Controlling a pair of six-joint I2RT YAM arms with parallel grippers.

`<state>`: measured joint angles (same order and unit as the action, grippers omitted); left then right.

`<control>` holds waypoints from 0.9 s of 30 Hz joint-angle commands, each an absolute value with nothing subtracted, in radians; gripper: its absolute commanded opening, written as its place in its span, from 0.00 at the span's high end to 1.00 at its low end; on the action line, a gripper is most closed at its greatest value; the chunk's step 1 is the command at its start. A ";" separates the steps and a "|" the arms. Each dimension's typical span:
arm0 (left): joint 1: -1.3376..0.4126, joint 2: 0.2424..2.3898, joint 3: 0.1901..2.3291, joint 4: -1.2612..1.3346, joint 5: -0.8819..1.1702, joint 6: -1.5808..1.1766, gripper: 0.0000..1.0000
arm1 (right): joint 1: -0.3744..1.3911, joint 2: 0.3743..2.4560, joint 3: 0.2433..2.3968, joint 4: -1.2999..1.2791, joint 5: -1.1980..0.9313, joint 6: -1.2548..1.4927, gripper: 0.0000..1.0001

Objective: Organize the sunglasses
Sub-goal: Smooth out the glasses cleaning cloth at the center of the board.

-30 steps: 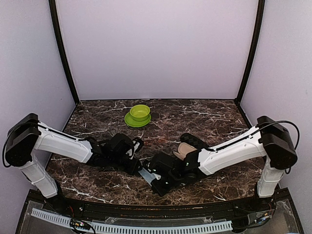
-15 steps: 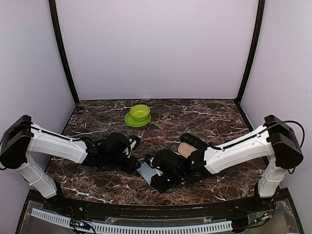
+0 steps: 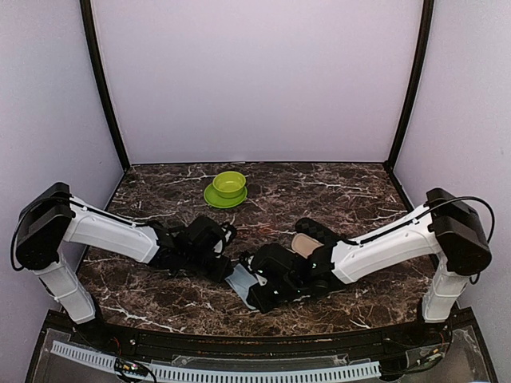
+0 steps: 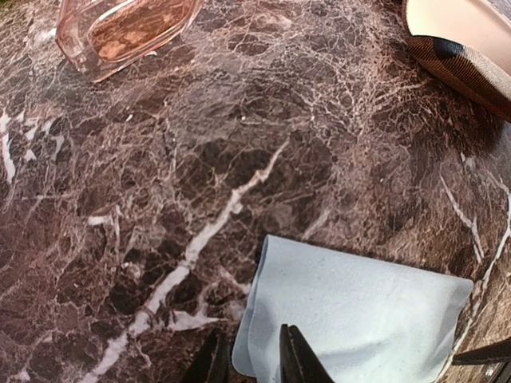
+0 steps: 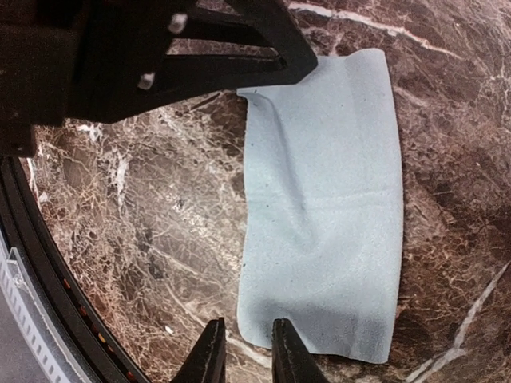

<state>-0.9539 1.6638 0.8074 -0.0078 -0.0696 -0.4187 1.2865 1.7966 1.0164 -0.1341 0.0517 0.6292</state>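
sunglasses (image 4: 128,32), the pair with reddish-brown translucent lenses, lying flat on the marble table (image 4: 239,159) at the upper left corner of the left wrist view, partly cut by the picture's edge; the long axis slants from lower left to upper right in that view. the thin black wire pair cannot be made out with confidence in any view, and the overhead view does not show the reddish pair clearly among the arms. left gripper (image 4: 249,355): jaws parted only narrowly, low over the table, with the near corner of a pale blue cloth (image 4: 351,319) showing in the gap; no pinch on the cloth is visible. right gripper (image 5: 243,355): likewise a narrow gap, straddling another corner of the same cloth. a brown-and-beige striped case (image 4: 471,56), its beige inside showing, lies at the upper right of the left wrist view, well apart from the sunglasses. key relation: the sunglasses lie ahead of and to the left of the left jaws, well apart, with bare marble between; they do not appear in the right wrist view at all. judged from this, the left arm is the nearer, and a reach would call for the jaws to close across the frame's short dimension, not along its slanted length.
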 commanded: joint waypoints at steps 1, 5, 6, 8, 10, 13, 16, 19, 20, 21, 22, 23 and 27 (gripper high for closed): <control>-0.959 1.643 0.793 -0.040 -0.084 -0.406 0.75 | 1.279 1.822 0.989 -0.092 0.034 0.638 0.79; -0.959 1.637 0.763 -0.036 -0.098 -0.399 0.75 | 1.276 1.825 0.977 -0.096 0.025 0.639 0.80; -0.959 1.640 0.762 -0.040 -0.103 -0.395 0.75 | 1.276 1.823 0.973 -0.097 0.021 0.640 0.80; -0.960 1.649 0.759 -0.049 -0.112 -0.390 0.75 | 1.278 1.822 0.966 -0.102 0.012 0.638 0.81; -0.959 1.656 0.754 -0.057 -0.124 -0.384 0.75 | 1.277 1.820 0.965 -0.111 0.008 0.635 0.81; -0.960 1.655 0.750 -0.076 -0.144 -0.376 0.75 | 1.277 1.816 0.959 -0.126 0.006 0.631 0.82; -0.960 1.639 0.744 -0.092 -0.170 -0.376 0.75 | 1.277 1.812 0.954 -0.142 0.007 0.630 0.83; -0.960 1.617 0.743 -0.111 -0.205 -0.375 0.75 | 1.277 1.812 0.954 -0.166 0.014 0.623 0.85; -0.960 1.614 0.743 -0.116 -0.219 -0.370 0.75 | 1.278 1.812 0.956 -0.174 0.014 0.618 0.86; -0.960 1.611 0.746 -0.123 -0.233 -0.367 0.75 | 1.278 1.811 0.955 -0.180 0.014 0.614 0.86; -0.960 1.612 0.750 -0.129 -0.245 -0.363 0.75 | 1.277 1.810 0.954 -0.185 0.014 0.612 0.87; -0.960 1.612 0.755 -0.133 -0.254 -0.360 0.75 | 1.277 1.810 0.953 -0.189 0.014 0.610 0.87; -0.960 1.603 0.765 -0.135 -0.259 -0.365 0.75 | 1.277 1.798 0.958 -0.195 0.017 0.598 0.88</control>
<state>-0.9604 1.6394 0.7658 -0.0711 -0.2165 -0.3737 1.2808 1.8133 0.9756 -0.1299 0.0196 0.6147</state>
